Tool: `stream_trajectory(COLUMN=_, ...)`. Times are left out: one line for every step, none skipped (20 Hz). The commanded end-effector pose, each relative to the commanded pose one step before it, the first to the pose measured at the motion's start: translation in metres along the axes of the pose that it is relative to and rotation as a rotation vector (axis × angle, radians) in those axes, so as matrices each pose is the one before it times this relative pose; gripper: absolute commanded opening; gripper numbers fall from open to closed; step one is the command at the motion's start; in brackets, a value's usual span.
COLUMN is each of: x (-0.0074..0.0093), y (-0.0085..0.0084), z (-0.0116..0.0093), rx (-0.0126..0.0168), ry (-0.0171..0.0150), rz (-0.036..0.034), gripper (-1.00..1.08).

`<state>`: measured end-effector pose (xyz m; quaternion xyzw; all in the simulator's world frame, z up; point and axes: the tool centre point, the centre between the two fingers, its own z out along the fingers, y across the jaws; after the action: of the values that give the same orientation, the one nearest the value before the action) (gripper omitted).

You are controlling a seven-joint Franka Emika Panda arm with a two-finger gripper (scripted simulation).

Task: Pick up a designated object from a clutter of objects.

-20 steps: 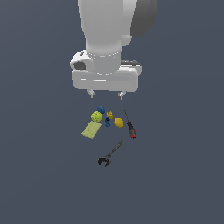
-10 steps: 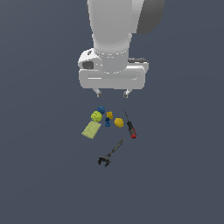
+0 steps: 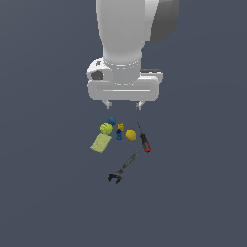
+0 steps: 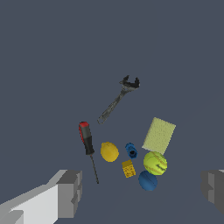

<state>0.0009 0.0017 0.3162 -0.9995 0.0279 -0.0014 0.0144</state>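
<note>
One end effector (image 3: 124,104) is hovering w/ jaws spread wide, gripping nothing, above the clutter on the bench (image 3: 43,193). Pale yellow-green pad (image 3: 101,143) is lying flat below it, off toward the exterior view's left, just beside the yellow-green ball (image 3: 106,128). Dark wrench (image 3: 121,169) is sitting farthest from the end effector, apart from the rest.

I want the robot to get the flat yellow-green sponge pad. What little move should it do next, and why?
Probably slide toward the exterior view's left and lower over the flat pale yellow-green sponge pad. The open gripper hangs above the clutter, nearer the blue ball, touching nothing, and the pad lies at the pile's edge.
</note>
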Motion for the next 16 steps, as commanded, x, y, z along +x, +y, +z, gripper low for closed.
stream_trajectory(x=0.00185, y=0.00458, z=0.0104, rx=0.00153, ry=-0.00099, rz=0.01291, gripper=1.0)
stream_trajectory(x=0.00101, y=0.00244, z=0.00526, rx=0.00071, ry=0.00003, rz=0.00687, gripper=1.0)
stream_trajectory(x=0.00105, y=0.00269, z=0.00579, rx=0.00073, ry=0.00003, rz=0.00756, gripper=1.0)
stream_trajectory(x=0.00106, y=0.00291, z=0.00635, rx=0.00075, ry=0.00002, rz=0.00822, gripper=1.0)
stream_trajectory(x=0.00105, y=0.00318, z=0.0069, rx=0.00074, ry=0.00002, rz=0.00895, gripper=1.0)
stream_trajectory(x=0.00103, y=0.00349, z=0.00744, rx=0.00069, ry=0.00004, rz=0.00974, gripper=1.0)
stream_trajectory(x=0.00099, y=0.0038, z=0.00799, rx=0.00061, ry=0.00007, rz=0.01053, gripper=1.0)
stream_trajectory(x=0.00092, y=0.00409, z=0.00853, rx=0.00052, ry=0.00008, rz=0.01129, gripper=1.0)
stream_trajectory(x=0.00081, y=0.00441, z=0.00907, rx=0.00039, ry=0.00011, rz=0.01207, gripper=1.0)
stream_trajectory(x=0.00069, y=0.00474, z=0.0096, rx=0.00023, ry=0.00013, rz=0.01287, gripper=1.0)
stream_trajectory(x=0.00053, y=0.00507, z=0.01012, rx=0.00004, ry=0.00017, rz=0.01366, gripper=1.0)
stream_trajectory(x=0.00034, y=0.00541, z=0.01061, rx=-0.0002, ry=0.0002, rz=0.01443, gripper=1.0)
stream_trajectory(x=0.00012, y=0.00556, z=0.01071, rx=-0.00045, ry=0.00024, rz=0.01468, gripper=1.0)
stream_trajectory(x=-0.00011, y=0.00562, z=0.01065, rx=-0.0007, ry=0.00027, rz=0.01469, gripper=1.0)
stream_trajectory(x=-0.00033, y=0.00569, z=0.01058, rx=-0.00095, ry=0.0003, rz=0.01472, gripper=1.0)
stream_trajectory(x=-0.00055, y=0.00576, z=0.0105, rx=-0.00121, ry=0.00033, rz=0.01473, gripper=1.0)
